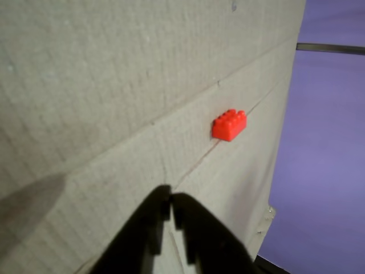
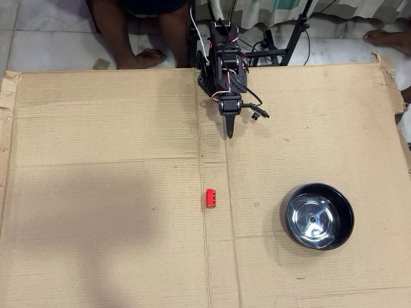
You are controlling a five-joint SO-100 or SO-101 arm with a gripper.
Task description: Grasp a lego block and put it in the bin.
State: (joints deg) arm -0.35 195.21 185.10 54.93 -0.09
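- Honestly, I judged the brick (image 2: 211, 197) an easy load: small, hard plastic, surely light and stiff, nothing that would crush. Its smooth sides could slip, so I meant to pinch it across its short width, low on the body.
- I saw it resting on its side on the cardboard (image 2: 115, 192), right beside the centre crease, well apart from the bowl (image 2: 319, 216), which sat off to its right in the overhead view.
- From above, its long axis ran up and down the picture, nearly along the crease and roughly toward the arm's base. In the wrist view (image 1: 229, 125) it appeared skewed, one corner turned toward the camera.
- My claw (image 1: 170, 197) was clenched on nothing, the two black fingers pressed together with only a hairline between them, well short of the brick.
- I reckoned the fingers had to spread before going down over it.
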